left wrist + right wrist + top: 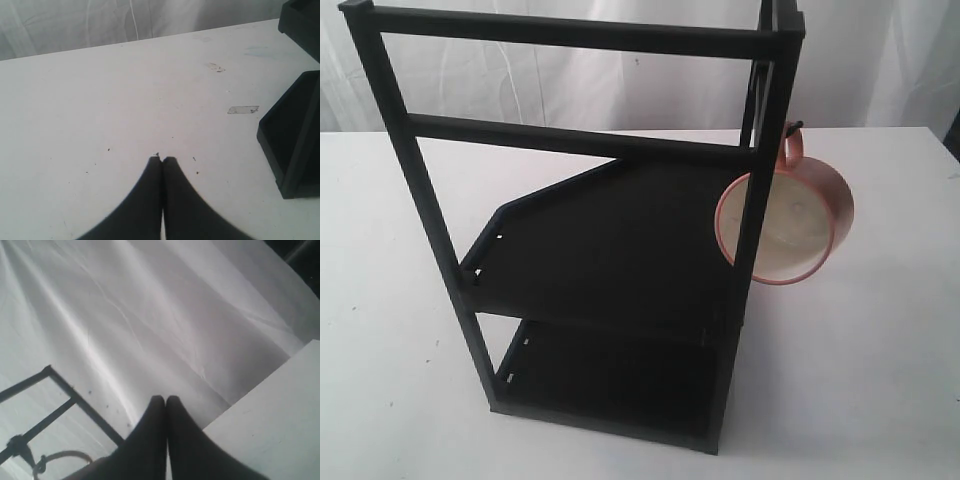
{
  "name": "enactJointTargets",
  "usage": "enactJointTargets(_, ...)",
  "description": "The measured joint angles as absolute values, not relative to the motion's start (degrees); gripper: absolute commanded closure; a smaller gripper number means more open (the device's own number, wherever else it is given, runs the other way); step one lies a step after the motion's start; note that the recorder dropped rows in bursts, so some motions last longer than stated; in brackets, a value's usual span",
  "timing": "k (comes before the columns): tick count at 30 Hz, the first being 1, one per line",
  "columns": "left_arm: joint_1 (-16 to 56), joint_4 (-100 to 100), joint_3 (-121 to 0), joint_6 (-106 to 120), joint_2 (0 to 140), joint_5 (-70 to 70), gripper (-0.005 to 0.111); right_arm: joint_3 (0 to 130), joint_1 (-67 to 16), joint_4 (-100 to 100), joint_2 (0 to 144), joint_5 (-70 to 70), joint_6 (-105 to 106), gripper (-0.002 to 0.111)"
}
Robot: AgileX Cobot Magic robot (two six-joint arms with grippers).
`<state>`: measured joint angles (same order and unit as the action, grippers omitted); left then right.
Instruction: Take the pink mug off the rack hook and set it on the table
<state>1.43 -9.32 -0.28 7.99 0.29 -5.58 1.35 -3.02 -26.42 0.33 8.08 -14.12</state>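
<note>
Mug position: The pink mug (pixel 790 215) is hanging clear of the table (pixel 880 380), with its small loop handle at the mug's 12 o'clock and threaded over the rack hook (pixel 792 128). In the exterior view it is sitting at about 3 o'clock of the rack (pixel 610 240), just outside the upper post.

Mug axis: The cream mouth is facing roughly 8 o'clock and partly toward the camera, so the line from mouth to base is lying nearly level rather than upright. The post is crossing in front of the rim's 9 o'clock side.

Left end effector: The left end effector (pixel 162 160) is holding its two fingers pressed together with nothing between them, over bare table. Only a shelf corner of the rack is showing in its view, and no mug.

Right end effector: The right end effector (pixel 165 399) is also keeping its fingers together and empty, pointing at the white curtain (pixel 150 315). The rack's bars and a thin pale curve, probably the mug's rim, are showing at the edge of its view.

Nearer arm: Neither arm is appearing in the exterior view. Since the mug is hanging on the rack's 3 o'clock side, the right arm is looking the better placed.

Turning point: The hook's tip is pointing upward, so the handle is probably needing a lift toward 12 o'clock before any pull toward 3 o'clock. The fingers are needing to part first.
</note>
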Motion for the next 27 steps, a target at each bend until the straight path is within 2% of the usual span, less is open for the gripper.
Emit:
enactJointTargets(5, 1.4, -9.3, -0.3, 8.0, 0.3, -5.6, 0.107, 13.9, -4.3, -16.8, 1.0, -7.4, -12.5, 0.108)
enactJointTargets(8, 1.4, -9.3, -0.3, 8.0, 0.3, -5.6, 0.107, 23.0, -5.2, -17.0, 5.7, -18.7, -4.0, 0.105)
enactJointTargets(11, 1.4, -9.3, -0.3, 8.0, 0.3, -5.6, 0.107, 30.4, -5.6, -21.1, 12.3, -28.9, 6.6, 0.084)
enactJointTargets(13, 1.4, -9.3, -0.3, 8.0, 0.3, -5.6, 0.107, 34.4, -5.9, -26.3, 17.2, -33.5, 14.4, 0.057)
enactJointTargets(14, 1.4, -9.3, -0.3, 8.0, 0.3, -5.6, 0.107, 35.7, -6.3, -29.3, 19.3, -35.2, 17.8, 0.048)
enactJointTargets(16, 1.4, -9.3, -0.3, 8.0, 0.3, -5.6, 0.107, 37.2, -7.2, -34.1, 22.6, -36.8, 23.0, 0.039)
enactJointTargets(27, 1.4, -9.3, -0.3, 8.0, 0.3, -5.6, 0.107, 37.7, -12.3, -41.5, 38.0, -37.7, 39.0, 0.041)
